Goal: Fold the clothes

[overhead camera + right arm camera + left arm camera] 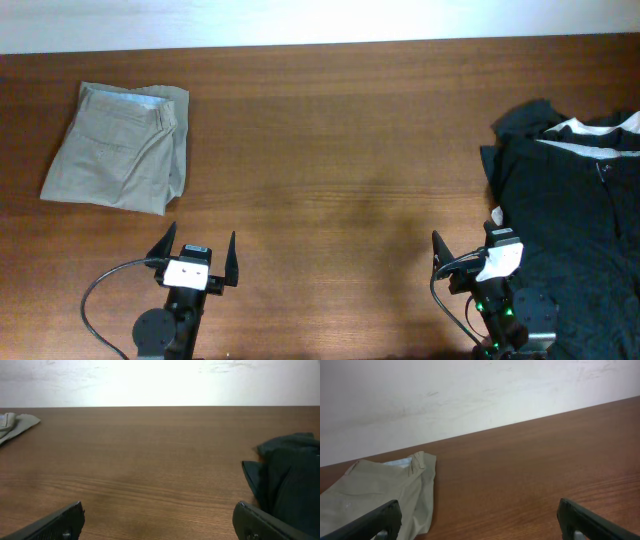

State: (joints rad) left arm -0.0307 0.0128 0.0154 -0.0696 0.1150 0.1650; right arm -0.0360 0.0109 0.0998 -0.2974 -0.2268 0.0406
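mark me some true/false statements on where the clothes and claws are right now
1. The folded khaki trousers lie at the far left of the table. True.
2. The black clothes pile sits in the middle of the table. False: it is heaped at the right side, running off the overhead view's edge.
3. The left claw and right claw are both open and empty. True.
4. The left claw is gripping the trousers. False: it is apart from them, nearer the front edge, holding nothing.
5. A white-trimmed collar shows on the black pile. True.
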